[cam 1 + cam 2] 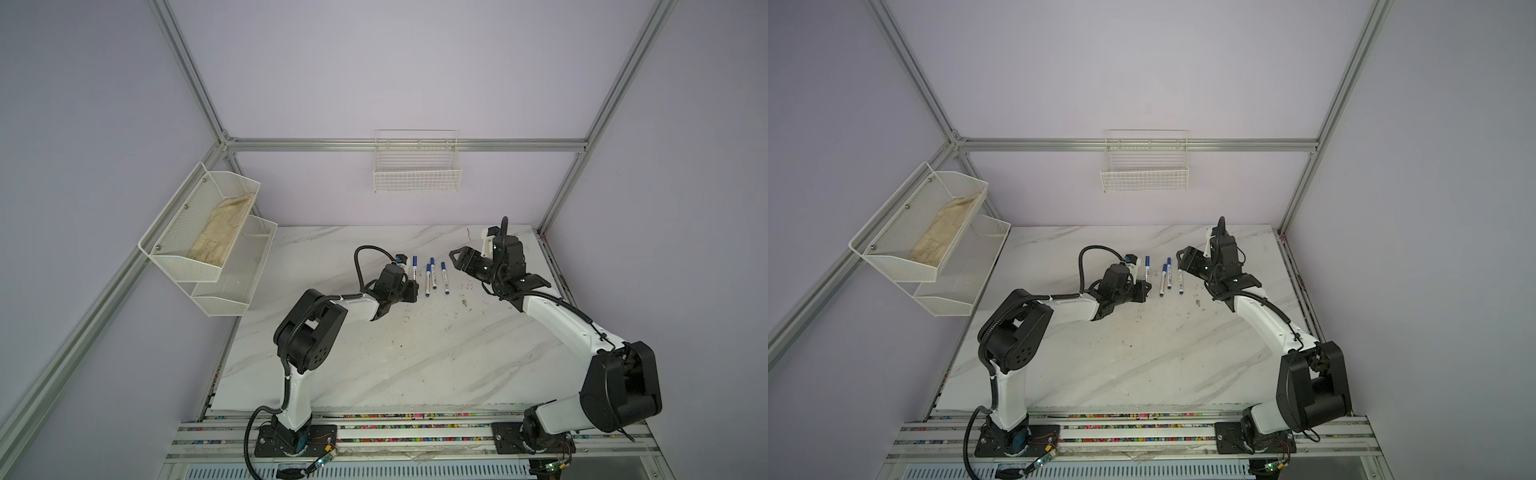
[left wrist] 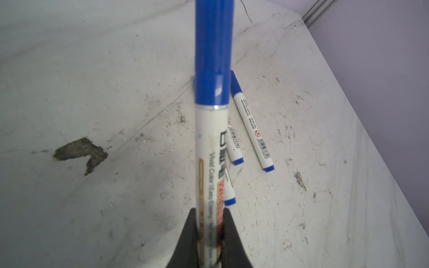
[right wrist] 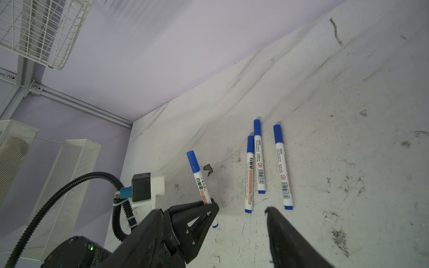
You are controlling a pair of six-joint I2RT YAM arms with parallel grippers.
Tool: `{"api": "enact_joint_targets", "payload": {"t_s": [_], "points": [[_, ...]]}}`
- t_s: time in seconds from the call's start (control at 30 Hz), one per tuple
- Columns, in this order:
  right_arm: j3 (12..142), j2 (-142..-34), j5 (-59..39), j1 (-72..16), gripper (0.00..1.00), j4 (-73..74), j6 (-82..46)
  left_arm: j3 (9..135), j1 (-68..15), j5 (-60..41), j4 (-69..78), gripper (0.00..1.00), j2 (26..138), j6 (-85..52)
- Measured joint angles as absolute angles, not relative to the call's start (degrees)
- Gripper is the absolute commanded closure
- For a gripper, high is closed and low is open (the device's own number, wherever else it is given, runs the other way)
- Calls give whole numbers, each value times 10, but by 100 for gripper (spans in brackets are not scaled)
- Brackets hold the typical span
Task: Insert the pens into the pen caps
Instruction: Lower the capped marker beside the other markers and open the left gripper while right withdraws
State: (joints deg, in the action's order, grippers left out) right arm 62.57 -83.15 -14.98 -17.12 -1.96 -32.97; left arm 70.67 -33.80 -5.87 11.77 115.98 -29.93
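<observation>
In both top views the left claw gripped a held pen by its lower barrel. The pen pointed toward twelve o'clock, just above the tabletop. At its three o'clock lay three capped pens, roughly parallel. The right claw stood wide and empty at their two o'clock.

In the left wrist view the jaws were narrow, pinching the white barrel of the held pen. Its blue cap sat flush against the barrel shoulder. The three capped pens lay beyond it.

In the right wrist view the right claw gaped with nothing between its jaws. The three capped pens lay just ahead, and the held pen slanted at their nine o'clock.

With no loose cap in sight, the capping looked finished, the last pen awaiting set-down. The next move would call for lowering it flat at nine o'clock of the row, clear of its neighbours, and then opening the left claw.
</observation>
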Motion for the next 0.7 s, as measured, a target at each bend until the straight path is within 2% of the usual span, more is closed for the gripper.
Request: {"api": "enact_joint_targets", "payload": {"t_s": [0.17, 0.37, 0.6, 0.7], "points": [[622, -829, -147, -171, 28, -20, -327, 789, -338, -73, 33, 100, 1200, -310], [617, -819, -143, -171, 29, -21, -324, 827, -336, -85, -49, 100, 1230, -330], [614, -809, -140, -171, 29, -21, -321, 883, -334, -99, -112, 86, 1259, -340], [612, -809, -139, -171, 30, -21, -319, 908, -334, -102, -143, 77, 1269, -343]]}}
